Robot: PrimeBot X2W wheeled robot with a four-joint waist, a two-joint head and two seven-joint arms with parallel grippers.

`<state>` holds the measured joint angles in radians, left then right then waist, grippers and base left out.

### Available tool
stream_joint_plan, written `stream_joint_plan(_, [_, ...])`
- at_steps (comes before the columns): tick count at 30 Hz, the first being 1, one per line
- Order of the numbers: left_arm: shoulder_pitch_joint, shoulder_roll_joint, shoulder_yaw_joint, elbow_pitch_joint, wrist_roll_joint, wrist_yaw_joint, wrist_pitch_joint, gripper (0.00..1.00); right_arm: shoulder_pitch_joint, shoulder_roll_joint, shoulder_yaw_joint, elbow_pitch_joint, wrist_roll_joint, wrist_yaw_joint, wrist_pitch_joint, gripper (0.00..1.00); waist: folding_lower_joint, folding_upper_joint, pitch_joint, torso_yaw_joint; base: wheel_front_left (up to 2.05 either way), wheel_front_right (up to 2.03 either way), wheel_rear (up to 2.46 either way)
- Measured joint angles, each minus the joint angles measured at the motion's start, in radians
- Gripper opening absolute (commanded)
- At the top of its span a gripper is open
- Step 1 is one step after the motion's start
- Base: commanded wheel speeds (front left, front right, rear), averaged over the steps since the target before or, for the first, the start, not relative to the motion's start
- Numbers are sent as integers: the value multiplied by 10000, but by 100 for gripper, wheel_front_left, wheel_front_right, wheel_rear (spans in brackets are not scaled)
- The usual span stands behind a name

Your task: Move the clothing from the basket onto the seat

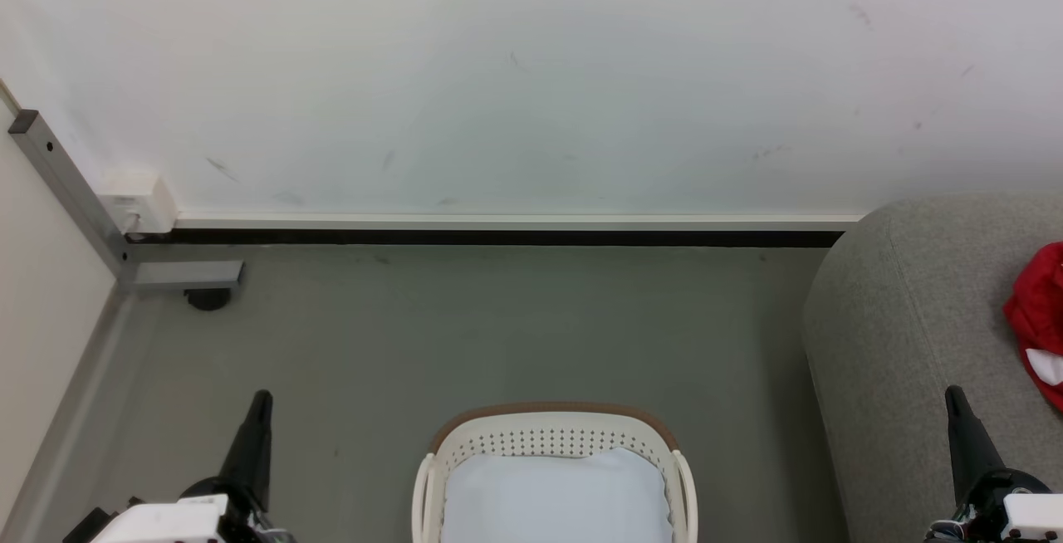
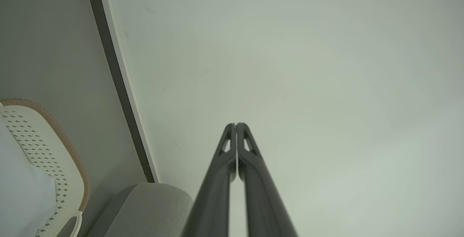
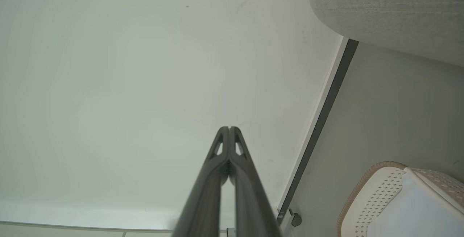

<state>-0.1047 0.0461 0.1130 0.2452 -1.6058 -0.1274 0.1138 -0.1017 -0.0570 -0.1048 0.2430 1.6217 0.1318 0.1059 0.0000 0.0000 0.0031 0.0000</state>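
Zero red showing in the basket (image 1: pixel 548 442), just pale lining (image 1: pixel 555 497), with the clothing (image 1: pixel 1038 310) lying on the seat (image 1: pixel 913 319) at far right. Looks like the closing step: left hand (image 1: pixel 260 402) and right hand (image 1: pixel 955 398) both pressed together, pinching nothing, parked low either side. Calls next for a check under that lining, probably; no lettering or label readable from here.

Open grey floor (image 1: pixel 515 319): passage between basket (image 1: pixel 548 433) and wall (image 1: pixel 531 70). Obstacles: big grey seat (image 1: pixel 905 319) bounding the right side; metal rail (image 1: pixel 71 194) with foot, left corner; basket itself, centre.
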Motion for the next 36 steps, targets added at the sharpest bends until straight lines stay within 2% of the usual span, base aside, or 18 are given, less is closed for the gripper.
stream_joint_plan(36, [-1, 0, 0, -2, 0, 0, 0, 0, -1, 29, -35, 2, -15, 0, 48, 0, 0, 1, 0, 0, 0, 0, 0])
